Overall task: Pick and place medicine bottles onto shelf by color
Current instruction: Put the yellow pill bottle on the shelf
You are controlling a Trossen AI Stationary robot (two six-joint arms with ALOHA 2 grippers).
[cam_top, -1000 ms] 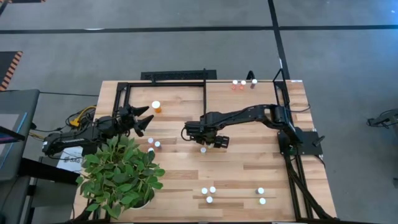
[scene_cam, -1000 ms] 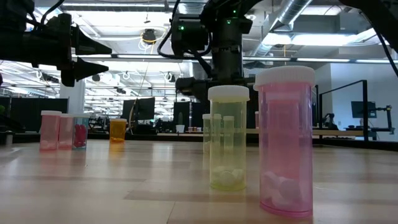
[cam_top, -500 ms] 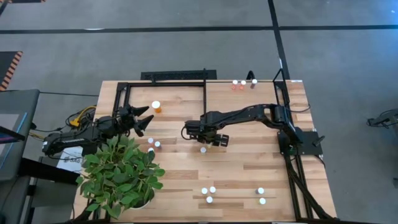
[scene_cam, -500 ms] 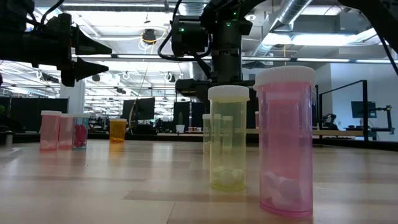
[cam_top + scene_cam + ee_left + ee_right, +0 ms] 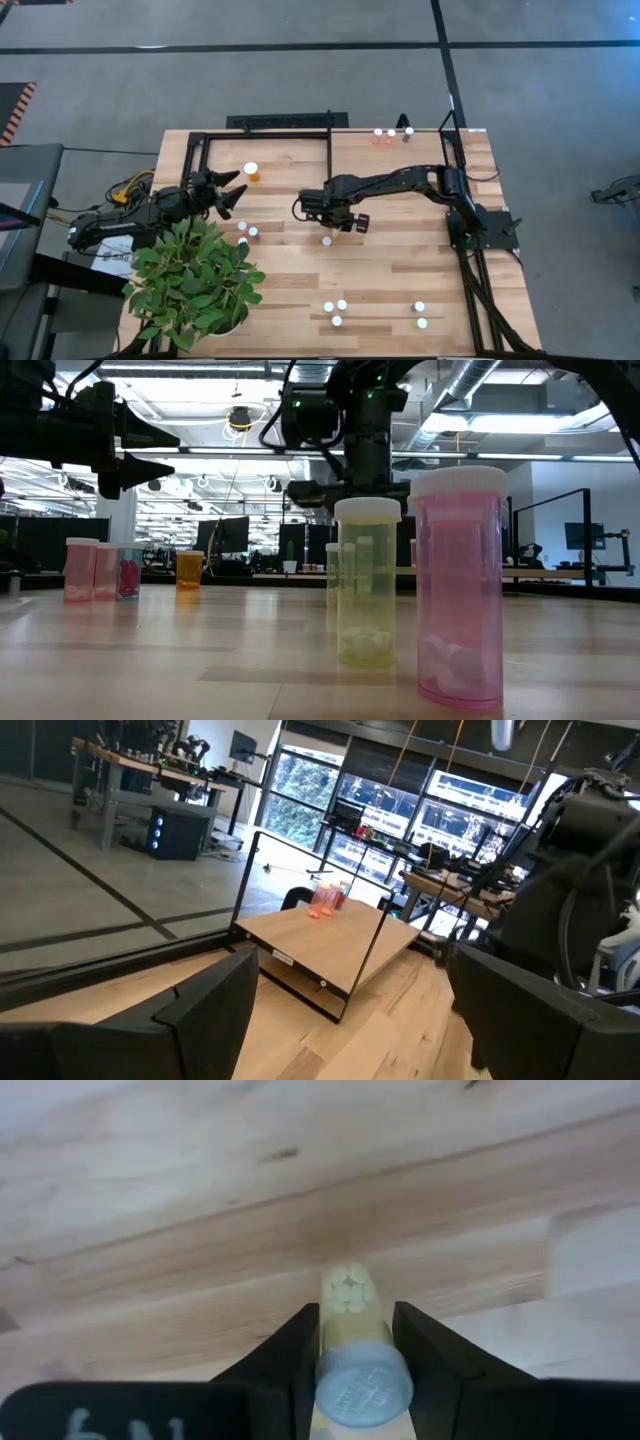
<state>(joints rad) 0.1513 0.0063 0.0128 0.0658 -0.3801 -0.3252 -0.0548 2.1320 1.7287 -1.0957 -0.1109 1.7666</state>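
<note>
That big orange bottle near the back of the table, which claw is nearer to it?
Left. The left claw sits just beside the orange bottle, open, while the right claw is farther off, around a small vial.

My table point(image 5: 400, 265): striped wood planks. On it: black-framed shelf point(image 5: 290, 160) bearing three pink and red bottles; potted plant point(image 5: 195, 280); white-capped vials grouped at far edge point(image 5: 390, 134) and near edge point(image 5: 336, 312).

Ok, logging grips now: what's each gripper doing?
Left gripper: open, empty.
Right gripper: closed on a yellow vial.
</note>
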